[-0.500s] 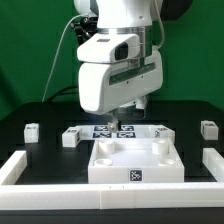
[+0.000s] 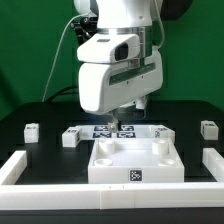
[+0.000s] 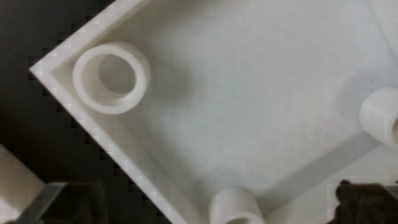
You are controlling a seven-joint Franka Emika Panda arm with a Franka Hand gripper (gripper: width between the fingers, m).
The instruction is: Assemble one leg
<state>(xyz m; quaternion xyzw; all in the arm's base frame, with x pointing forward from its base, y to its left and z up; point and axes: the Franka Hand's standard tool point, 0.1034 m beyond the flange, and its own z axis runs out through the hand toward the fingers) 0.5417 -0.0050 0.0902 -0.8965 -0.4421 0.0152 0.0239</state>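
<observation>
1. The tool (image 2: 128, 110) hangs low over the far edge of the tabletop (image 2: 135, 160), in front of the marker board (image 2: 112, 130). In the wrist view its two dark fingertips (image 3: 45, 200) sit at opposite sides of the picture: apart, with nothing between them.
2. The wrist camera looks straight down on a corner of the tabletop and three round sockets (image 3: 111, 78), which are empty. No leg is fitted yet by the look of it.
3. The leg (image 2: 70, 138) lies on the black desk (image 2: 40, 150) just to the exterior view's left of the marker board, untouched and well clear of the tool. A second leg (image 2: 30, 130) sits further left, and another (image 2: 208, 128) lies far off on the exterior view's right.
4. Risk one: the tool is over the tabletop, not over a leg. Dropping here would strike the tabletop and could shove it against the white border rail (image 2: 20, 168).
5. Risk two: the leg is small, so an off-centre pinch could twist it or flick it away.
6. Risk three: a leg gripped tilted would likely jam at the socket rim.
</observation>
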